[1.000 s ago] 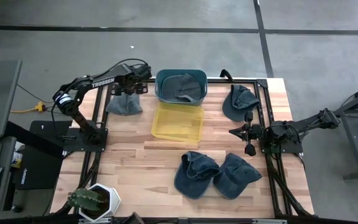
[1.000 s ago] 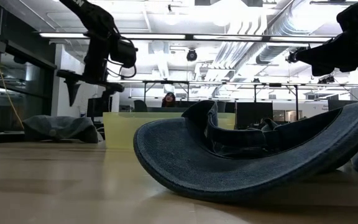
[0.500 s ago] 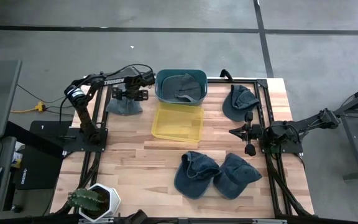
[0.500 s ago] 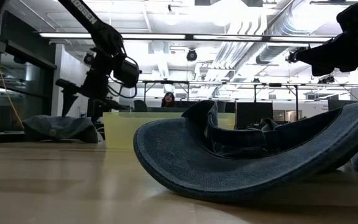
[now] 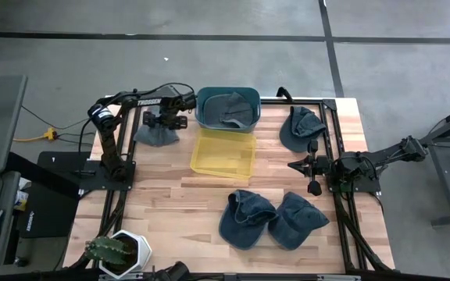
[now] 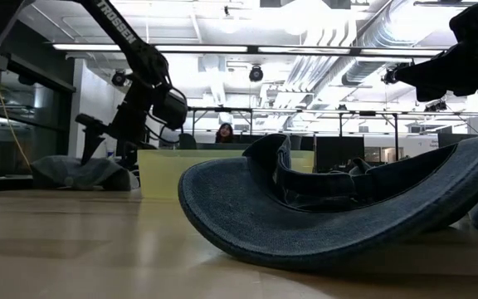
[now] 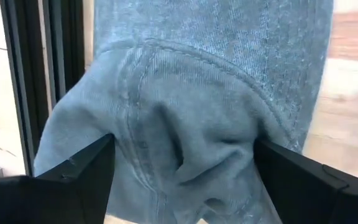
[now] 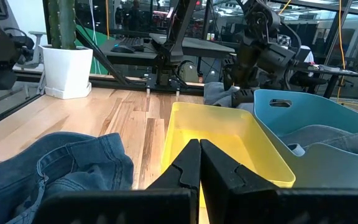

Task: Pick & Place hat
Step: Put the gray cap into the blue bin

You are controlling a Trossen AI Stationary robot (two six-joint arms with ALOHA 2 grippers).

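Note:
A grey-blue denim hat (image 5: 155,133) lies on the table's far left part, crown up; it fills the left wrist view (image 7: 185,112). My left gripper (image 5: 166,120) hangs open just over it, slanting down, one finger (image 7: 73,180) on each side of the crown. In the low view the gripper (image 6: 98,137) is right above the hat (image 6: 77,172). My right gripper (image 5: 314,166) waits shut at the table's right side, its fingers level (image 8: 199,165). My left gripper comes at the hat's crown (image 7: 185,143) from above, slanting down, with its open fingers to either side of the crown. I cannot tell whether the fingers touch the cloth. The hat lies flat on the table.
A teal bin (image 5: 227,109) with a hat inside stands at the far middle, and a yellow bin (image 5: 223,153) sits just in front of it. Another hat (image 5: 301,127) lies far right, two more (image 5: 248,218) (image 5: 297,220) near the front. A potted cactus (image 5: 119,251) stands front left.
My left gripper has come down toward the hat at the far left and tipped more steeply downward. It has stayed open. The hat has not moved.

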